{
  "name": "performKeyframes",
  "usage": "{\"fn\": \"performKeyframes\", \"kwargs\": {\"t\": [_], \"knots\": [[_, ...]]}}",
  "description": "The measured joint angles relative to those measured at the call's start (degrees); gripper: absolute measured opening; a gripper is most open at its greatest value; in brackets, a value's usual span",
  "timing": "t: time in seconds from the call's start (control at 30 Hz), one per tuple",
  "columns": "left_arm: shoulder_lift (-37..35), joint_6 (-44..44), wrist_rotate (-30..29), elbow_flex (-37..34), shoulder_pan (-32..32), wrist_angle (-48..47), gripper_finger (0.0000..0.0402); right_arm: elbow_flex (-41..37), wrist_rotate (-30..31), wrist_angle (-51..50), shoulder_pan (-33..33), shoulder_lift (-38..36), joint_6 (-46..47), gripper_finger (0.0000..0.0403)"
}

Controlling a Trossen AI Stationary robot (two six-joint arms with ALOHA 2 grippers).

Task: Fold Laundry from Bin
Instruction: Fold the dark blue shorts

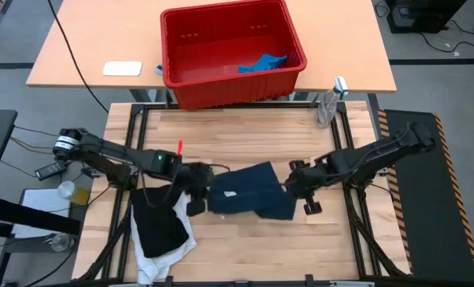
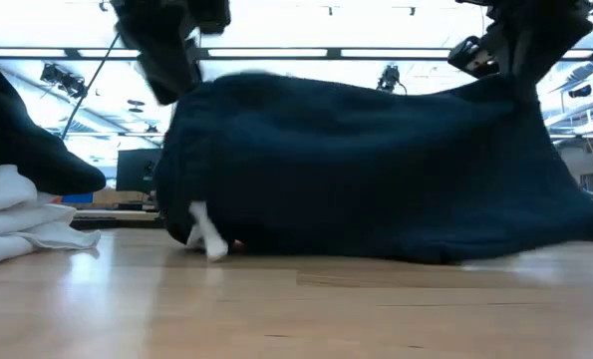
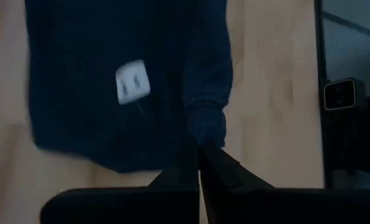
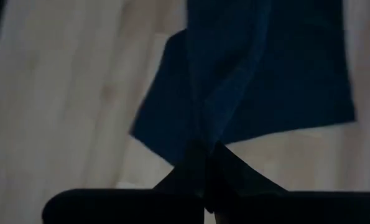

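Observation:
The dark navy garment (image 1: 248, 191) with its white tag (image 3: 132, 82) stretches between my two grippers over the middle of the table. Its lower edge (image 2: 396, 254) rests on the wood. My left gripper (image 1: 201, 191) is shut on its left end, and my right gripper (image 1: 288, 187) is shut on its right end. The red bin (image 1: 181, 60) stands on the far table with a bright blue garment (image 1: 262, 64) lying on its floor. A black garment (image 1: 158, 223) lies on a white one (image 1: 153, 261) at the near left. My left gripper pinches a bunched fold of the navy garment's left end (image 3: 206, 134) between its two shut fingers, slanting down from the table's left. The cloth hangs below the fingers and spreads out toward the table. My right gripper pinches a gathered ridge of the garment's right end (image 4: 214, 121) between its two shut fingers, slanting steeply down from the table's right. The cloth falls away below the fingers, with its lower part on the wood.
A clear spray bottle (image 1: 328, 104) stands at the table's far right corner. A flat white object (image 1: 122, 68) lies on the far table left of the bin. Bare wood shows between the navy garment and the near edge (image 1: 300, 255).

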Motion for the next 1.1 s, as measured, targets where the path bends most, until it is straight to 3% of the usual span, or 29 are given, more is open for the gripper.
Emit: {"fn": "performKeyframes", "kwargs": {"t": [0.13, 0.3, 0.5, 0.73, 1.1], "knots": [[0.0, -5.9, 1.5, -2.8, -1.9, 2.1, 0.0, -0.1, -2.8, 1.5, 1.0, 1.7, 2.4, 0.0011], [0.0, -7.8, 0.0, -3.8, -1.9, 0.1, 0.0, -0.1, 2.0, 3.0, -1.2, 2.1, 2.4, 0.0011], [-0.6, -7.9, -3.8, -3.8, 1.1, 0.7, 0.0, -0.1, 7.6, 6.6, -7.0, 3.0, 0.5, 0.0011], [-0.6, -7.5, -8.1, -3.8, 6.0, 0.6, 0.0, -0.1, 8.0, 8.6, -13.0, 7.9, -2.4, 0.0011], [-0.6, -10.9, -6.6, -3.8, 12.1, -2.4, 0.0009, -0.1, 8.0, 10.4, -19.1, 16.2, -0.2, 0.0011]]}}
